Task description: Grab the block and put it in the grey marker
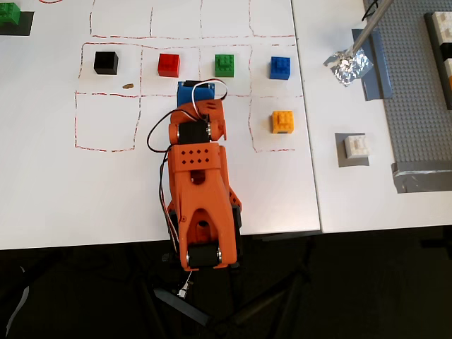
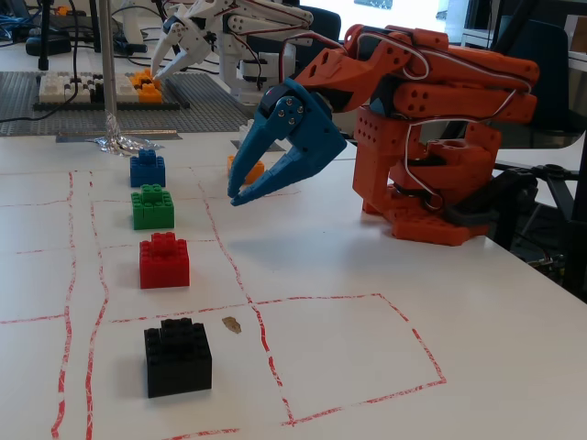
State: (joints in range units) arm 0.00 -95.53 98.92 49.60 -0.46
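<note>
The white block (image 1: 357,146) sits on the grey marker (image 1: 342,159), a flat grey square at the right of the overhead view, on the second table. My gripper (image 1: 196,87) is far from it, to the left, just below the gap between the red brick (image 1: 169,64) and the green brick (image 1: 225,64). In the fixed view the blue gripper (image 2: 234,195) hangs above the table, pointing down and left, with its jaws a little apart and nothing between them. It hides part of the orange brick (image 2: 254,170) behind it.
A black brick (image 1: 106,62), a blue brick (image 1: 280,67) and the orange brick (image 1: 282,121) stand in red-lined squares. Crumpled foil (image 1: 347,65) wraps a pole's foot. A large grey baseplate (image 1: 417,92) lies at the right. My orange arm (image 1: 199,183) folds back over the front edge.
</note>
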